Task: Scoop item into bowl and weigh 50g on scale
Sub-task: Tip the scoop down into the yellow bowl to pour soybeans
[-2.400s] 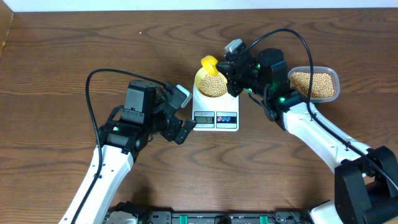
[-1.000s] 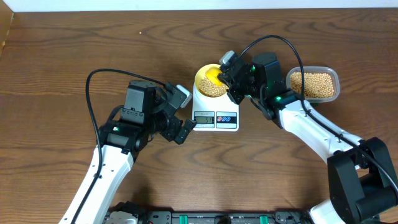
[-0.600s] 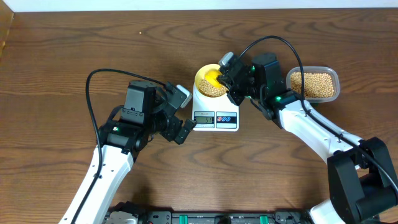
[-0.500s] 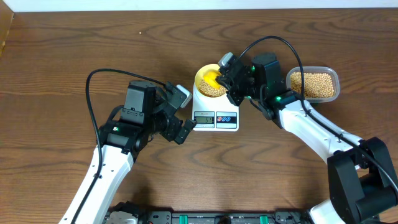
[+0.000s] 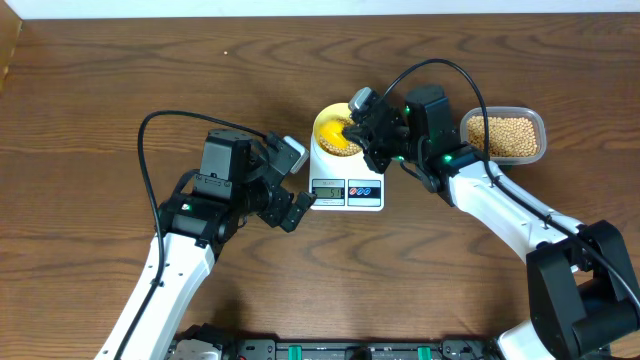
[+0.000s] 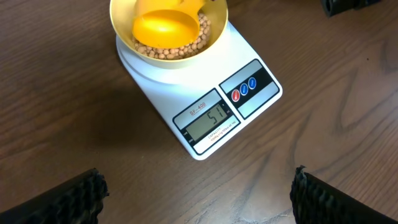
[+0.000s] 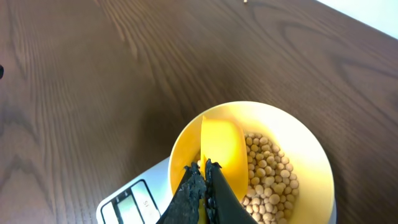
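Note:
The yellow bowl (image 5: 338,137) sits on the white scale (image 5: 346,186); it holds tan beans (image 6: 186,48) (image 7: 268,177). The scale's display (image 6: 207,118) reads 51. My right gripper (image 5: 368,128) (image 7: 203,169) is shut on the handle of the yellow scoop (image 7: 221,148), whose empty cup lies inside the bowl over the beans (image 6: 165,26). My left gripper (image 5: 293,208) is open and empty, hovering over the table just left of and in front of the scale; its fingers show at the lower corners of the left wrist view (image 6: 198,193).
A clear plastic tub (image 5: 504,135) of beans stands to the right of the scale, behind my right arm. The table's far edge runs along the top of the overhead view.
The right gripper has lowered the scoop from above the bowl's far rim into the bowl, then shifted it slightly. The left arm has not moved.

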### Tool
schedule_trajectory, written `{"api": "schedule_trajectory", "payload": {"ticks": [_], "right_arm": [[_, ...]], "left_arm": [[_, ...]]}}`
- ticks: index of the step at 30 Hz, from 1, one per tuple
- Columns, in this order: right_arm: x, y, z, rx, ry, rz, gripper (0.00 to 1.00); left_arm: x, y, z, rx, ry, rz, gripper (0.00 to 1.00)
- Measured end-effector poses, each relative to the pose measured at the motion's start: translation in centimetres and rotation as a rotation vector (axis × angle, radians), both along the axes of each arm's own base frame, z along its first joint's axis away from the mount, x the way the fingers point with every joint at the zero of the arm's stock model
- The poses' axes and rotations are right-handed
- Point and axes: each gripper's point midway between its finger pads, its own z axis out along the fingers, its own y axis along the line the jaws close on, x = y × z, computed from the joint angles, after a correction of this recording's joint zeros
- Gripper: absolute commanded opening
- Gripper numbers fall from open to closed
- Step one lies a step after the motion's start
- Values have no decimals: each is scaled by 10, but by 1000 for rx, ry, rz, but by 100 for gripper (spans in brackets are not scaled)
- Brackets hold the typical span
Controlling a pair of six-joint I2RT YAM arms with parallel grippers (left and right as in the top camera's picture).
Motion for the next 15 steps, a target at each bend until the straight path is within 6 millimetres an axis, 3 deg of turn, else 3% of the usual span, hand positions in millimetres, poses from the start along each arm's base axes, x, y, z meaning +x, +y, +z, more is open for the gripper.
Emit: {"api": "schedule_trajectory", "payload": {"ticks": [15], "right_arm": [[18,-16,-6,-100,-75,-90,1]], "left_arm": [[0,0,0,0,0,0,97]]}}
